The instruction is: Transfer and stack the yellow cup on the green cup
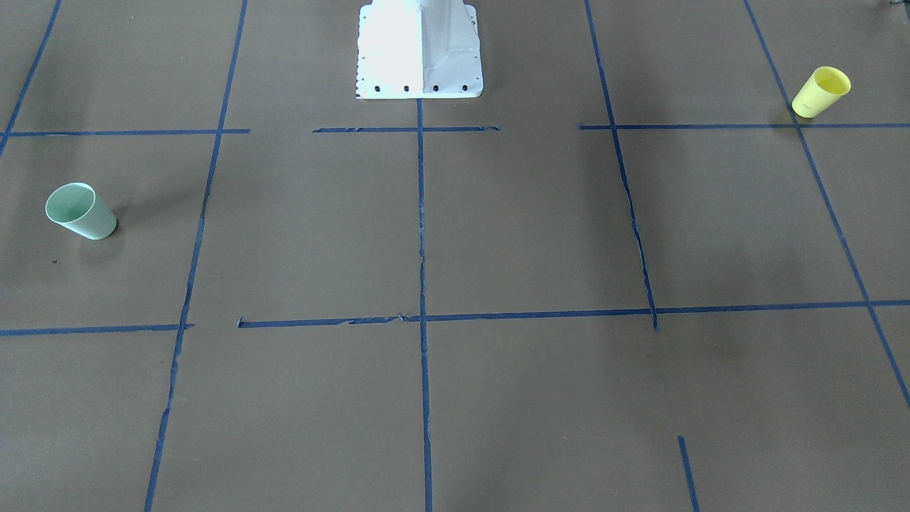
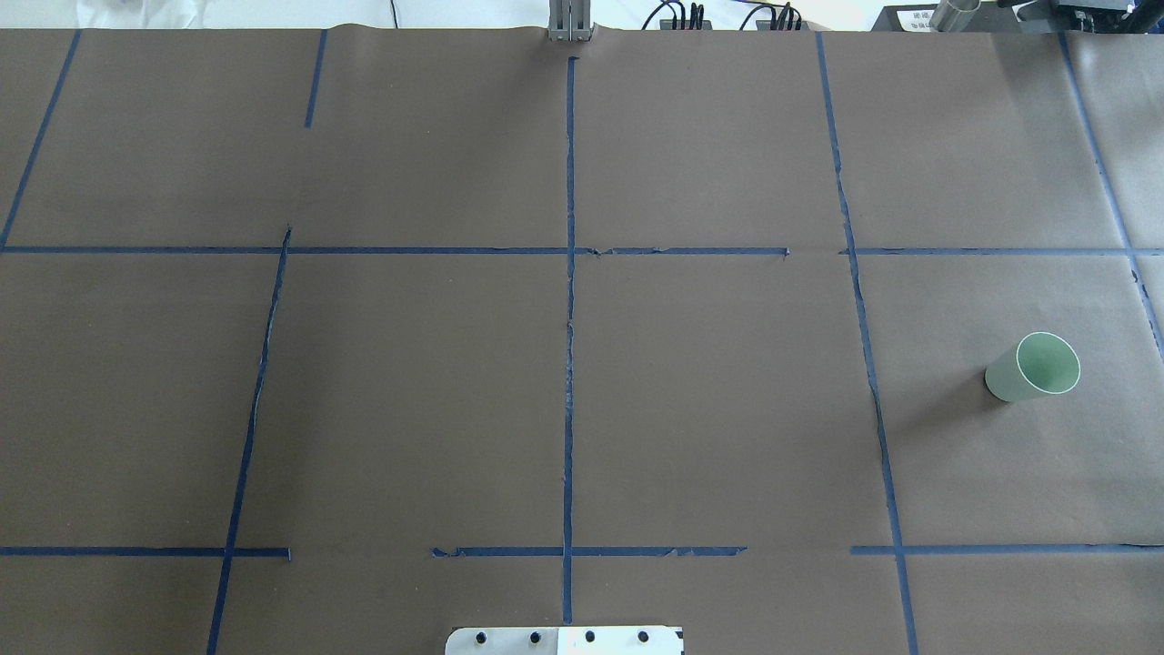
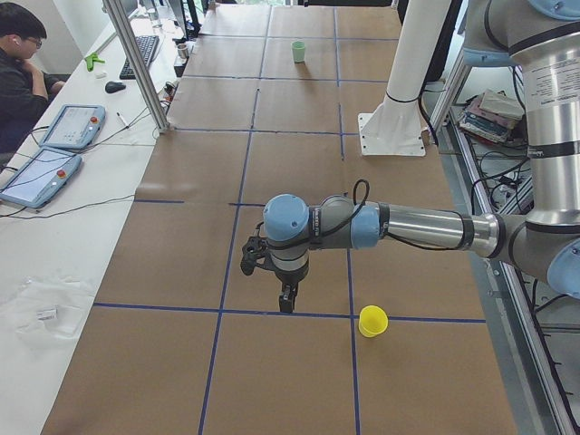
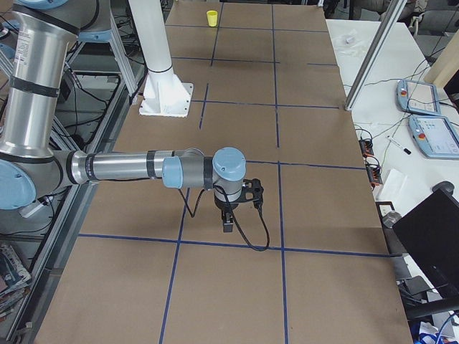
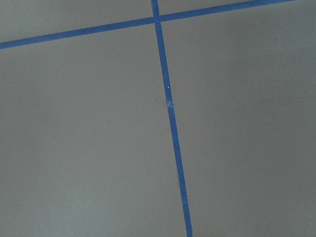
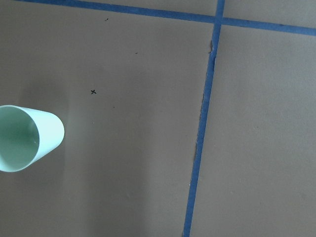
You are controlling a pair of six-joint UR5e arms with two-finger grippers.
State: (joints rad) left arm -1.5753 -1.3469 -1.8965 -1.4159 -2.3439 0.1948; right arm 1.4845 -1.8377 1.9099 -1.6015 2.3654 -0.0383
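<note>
Brown taped table (image 1: 540, 235) carries the yellow cup (image 1: 821, 91) upright at two o'clock in the front view, the green cup (image 1: 79, 211) well apart at nine, while the left gripper (image 3: 286, 302) and right gripper (image 4: 227, 225), spread or closed I cannot tell, probably risk toppling a light cup on an off-centre approach.

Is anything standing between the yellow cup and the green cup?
Nothing visible does. Only brown paper crossed by blue tape lines lies between the yellow cup and the green cup; the white robot base stands off that line.
</note>
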